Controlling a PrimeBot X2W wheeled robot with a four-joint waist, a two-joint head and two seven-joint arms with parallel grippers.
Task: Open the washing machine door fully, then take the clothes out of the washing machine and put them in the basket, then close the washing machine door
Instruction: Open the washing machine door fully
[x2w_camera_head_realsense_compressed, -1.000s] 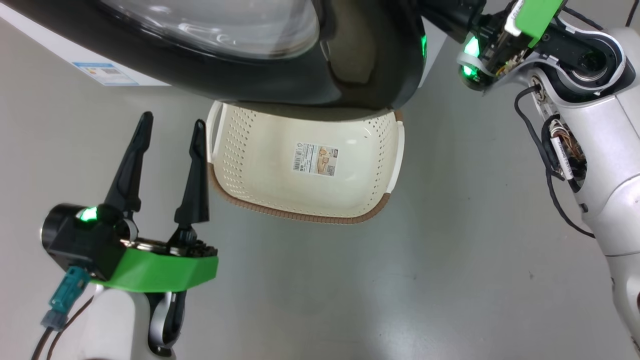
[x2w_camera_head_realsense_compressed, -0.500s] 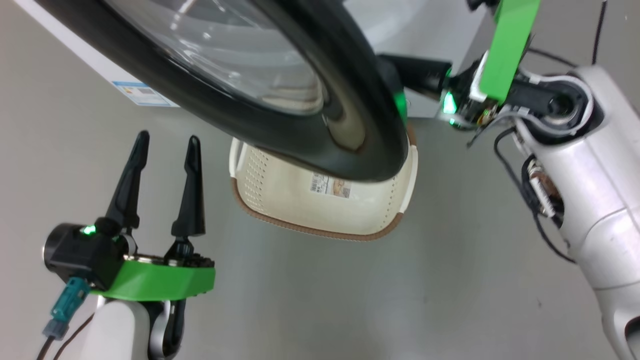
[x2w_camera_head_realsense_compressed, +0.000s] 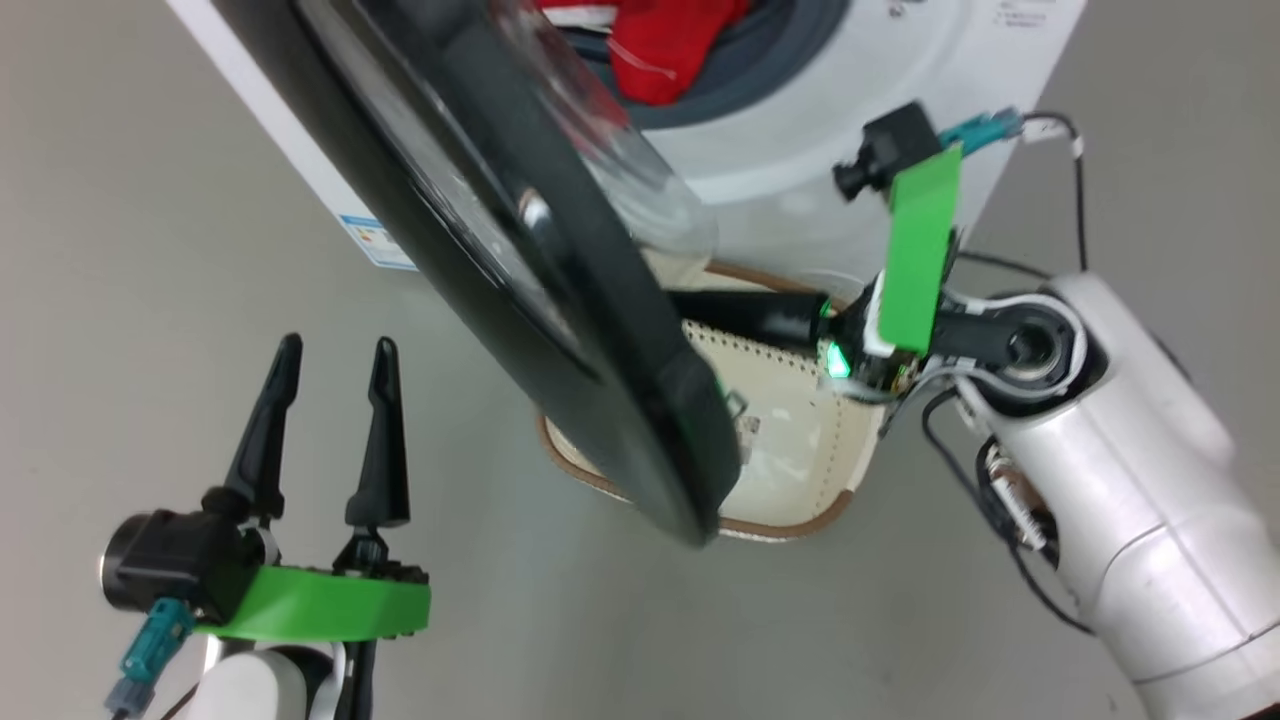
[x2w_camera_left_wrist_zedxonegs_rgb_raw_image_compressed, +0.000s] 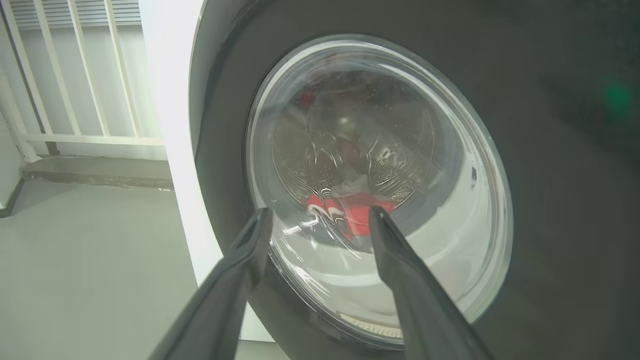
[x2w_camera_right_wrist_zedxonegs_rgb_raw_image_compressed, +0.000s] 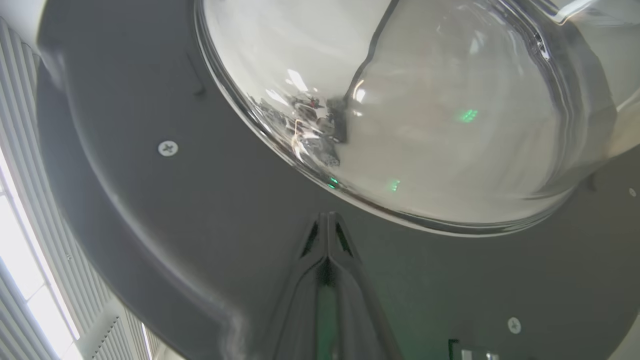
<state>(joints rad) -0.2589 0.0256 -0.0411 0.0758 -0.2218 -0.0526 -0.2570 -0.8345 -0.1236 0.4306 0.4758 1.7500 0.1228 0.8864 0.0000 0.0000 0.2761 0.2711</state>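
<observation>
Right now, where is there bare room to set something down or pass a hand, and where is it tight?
Bare floor lies between the left pincer and the basket, and in front of it. Crowded: the washing machine door overhangs the basket, with the right pincer at its inner face.

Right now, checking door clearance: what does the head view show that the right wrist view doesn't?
Head view: cream perforated plastic basket on the floor, bright red fabric clothes in the white front-loading washing machine, open left claw. Right wrist view: small pale cross-head screw in the round black-ringed glass door's inner face. Both: that door and the shut right claw at its inner side.
</observation>
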